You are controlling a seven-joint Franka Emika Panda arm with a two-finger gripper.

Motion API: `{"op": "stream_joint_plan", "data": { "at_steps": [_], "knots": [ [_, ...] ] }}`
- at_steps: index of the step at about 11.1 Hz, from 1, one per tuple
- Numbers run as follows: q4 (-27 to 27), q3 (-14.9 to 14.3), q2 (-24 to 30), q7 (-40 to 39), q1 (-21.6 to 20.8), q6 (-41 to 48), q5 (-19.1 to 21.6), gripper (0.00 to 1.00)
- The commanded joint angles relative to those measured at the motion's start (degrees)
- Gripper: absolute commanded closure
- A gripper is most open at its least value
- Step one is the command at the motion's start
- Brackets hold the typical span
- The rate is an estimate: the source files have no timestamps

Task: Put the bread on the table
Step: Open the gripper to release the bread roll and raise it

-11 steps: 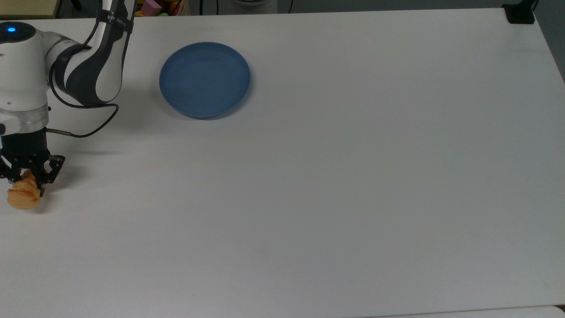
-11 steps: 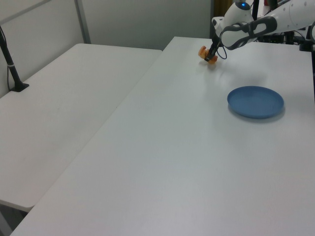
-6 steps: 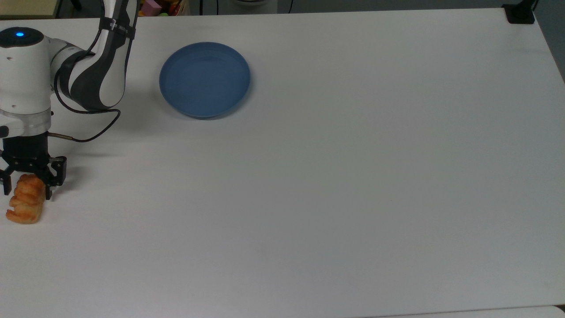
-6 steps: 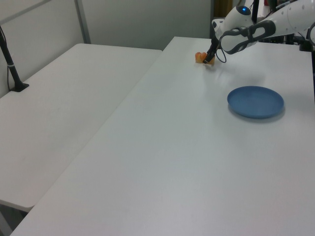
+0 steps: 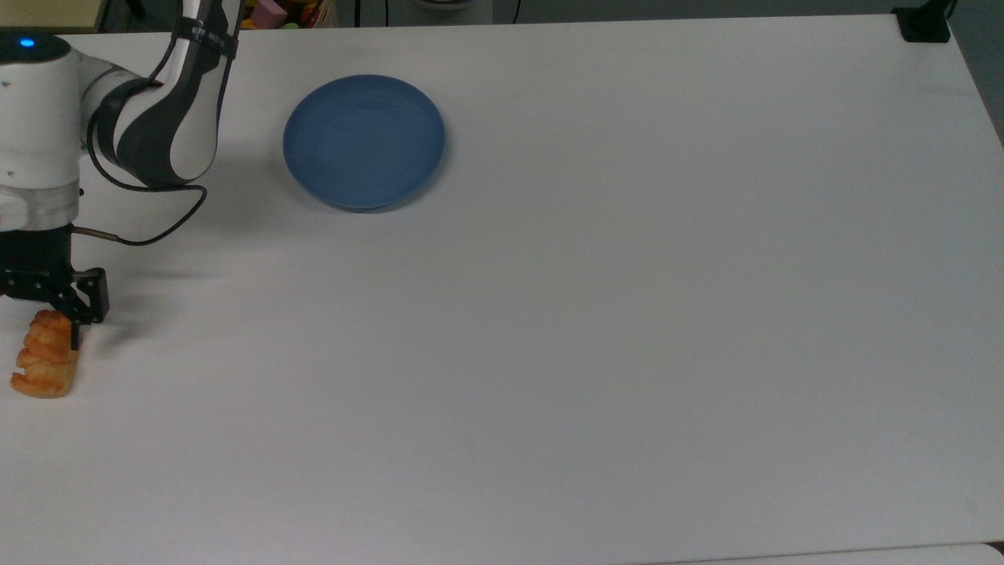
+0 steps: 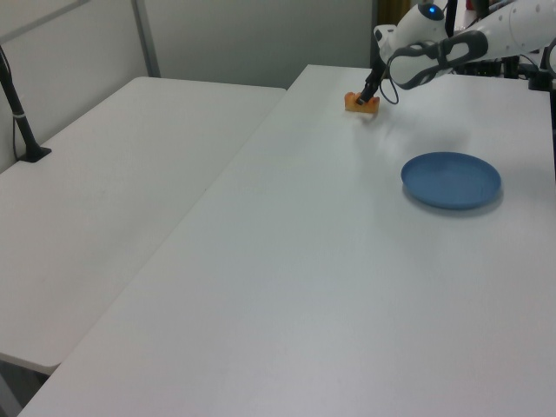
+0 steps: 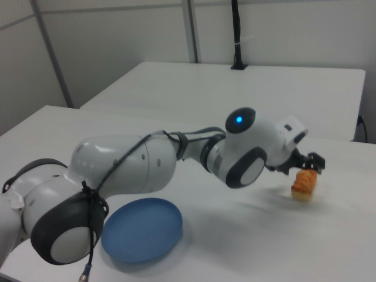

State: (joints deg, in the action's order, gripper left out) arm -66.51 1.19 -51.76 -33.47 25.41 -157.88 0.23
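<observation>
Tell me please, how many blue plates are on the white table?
1. The blue plate lies on the table toward the top view's upper left, apart from the bread at the top view's left edge. Nothing seems to hide another plate.

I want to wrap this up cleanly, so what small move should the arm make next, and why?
Probably lift straight up and away. The bread lies flat on the table, well apart from the plate, and the gripper stands open just above its end, so only clearing it remains.
</observation>
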Motion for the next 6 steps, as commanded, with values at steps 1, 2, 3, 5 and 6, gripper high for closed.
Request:
{"op": "stream_joint_plan", "data": {
  "at_steps": [1,2,3,5,6],
  "knots": [
    [-8.0,0.0,10.7,0.4,-1.2,5.0,1.7,0.0],
    [-9.9,0.0,14.1,1.6,-1.7,9.4,1.6,0.0],
    [-11.8,0.0,18.0,2.3,-1.9,14.4,1.7,0.0],
    [-14.3,0.0,25.4,4.5,-2.4,28.6,1.7,0.0],
    [-14.7,0.0,28.3,6.6,-3.9,36.9,1.7,0.0]
  ]
}}
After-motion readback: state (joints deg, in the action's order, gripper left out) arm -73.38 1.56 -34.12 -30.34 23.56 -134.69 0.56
